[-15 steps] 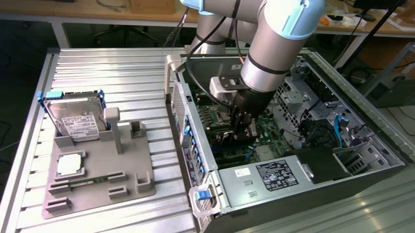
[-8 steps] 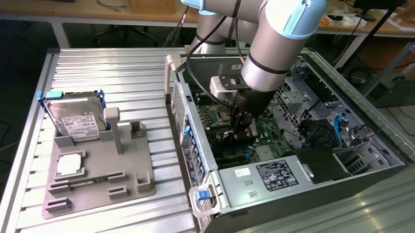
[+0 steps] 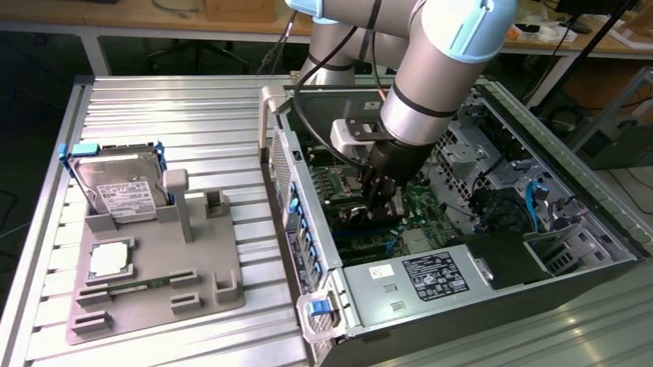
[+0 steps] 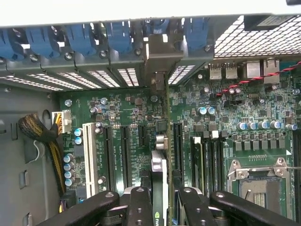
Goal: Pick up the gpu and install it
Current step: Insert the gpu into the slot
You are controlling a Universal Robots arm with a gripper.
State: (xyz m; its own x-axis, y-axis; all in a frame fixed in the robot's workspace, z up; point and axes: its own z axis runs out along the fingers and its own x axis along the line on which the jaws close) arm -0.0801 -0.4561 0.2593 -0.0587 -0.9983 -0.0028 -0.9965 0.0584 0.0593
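1. We see the gripper [image 3: 380, 200] lowered into the open computer case [image 3: 571, 252], reaching down over the motherboard [image 3: 347, 183] inside it.
2. In the wrist view, the gripper [image 4: 160, 197] has its black fingers [image 4: 139, 202] closed on either side of the gpu [image 4: 160, 188], which stands on edge between them.
3. The gpu runs from the fingers toward the rear wall of the case, its silver end bracket [image 4: 162, 59] lying against the row of blue slot clips [image 4: 117, 35] there.
4. The card sits in line with the black expansion slots [image 4: 124, 150] on the motherboard, with slots on both sides of it; we cannot tell whether it is fully seated.
5. Beside those black slots lies a white slot [image 4: 88, 157], and farther along the motherboard from the gpu is the silver processor socket [image 4: 256, 181].
6. A red and black twisted wire [image 4: 256, 80] crosses the motherboard near the rear ports.
7. Outside the case, on the ridged metal table [image 3: 173, 107], rests a grey parts holder [image 3: 153, 283].
8. A hard drive [image 3: 121, 183] stands upright at the holder's far end, a processor [image 3: 110, 260] lies flat in the holder nearer its middle, and a narrow memory stick [image 3: 138, 287] lies just beside the processor.
9. A labelled power supply [image 3: 433, 275] occupies the case's near corner, close to the holder's side of the case.
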